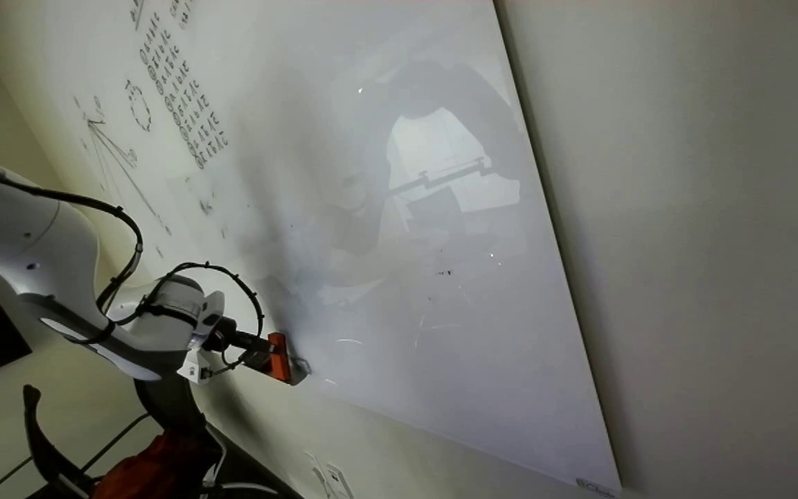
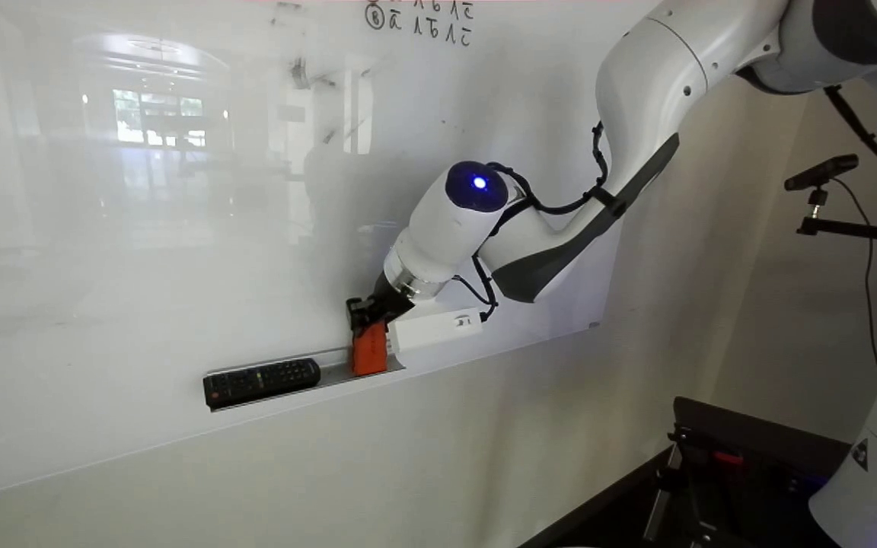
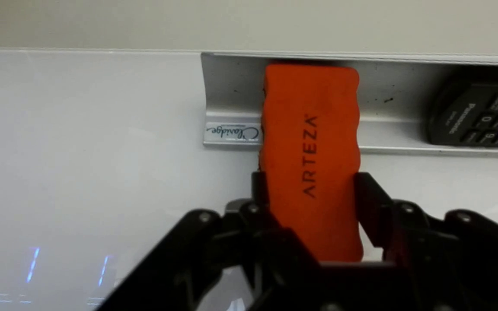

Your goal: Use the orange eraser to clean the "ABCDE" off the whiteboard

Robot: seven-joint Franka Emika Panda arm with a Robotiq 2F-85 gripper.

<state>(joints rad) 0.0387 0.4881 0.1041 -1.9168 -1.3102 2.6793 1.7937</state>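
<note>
The gripper (image 3: 311, 190) is clamped on the orange eraser (image 3: 311, 157), near a black remote (image 2: 262, 383) lying in the metal tray (image 3: 396, 106).

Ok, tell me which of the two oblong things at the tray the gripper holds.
The orange eraser, marked ARTEZA, clamped in the gripper; the black remote lies apart, ungripped.

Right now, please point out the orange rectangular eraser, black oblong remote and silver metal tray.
Orange rectangular eraser (image 3: 311, 162): wrist view, lettered face.
Black oblong remote (image 2: 262, 382): in an exterior view, buttoned face.
Silver metal tray (image 3: 394, 111): wrist view, surface beside eraser.
</note>
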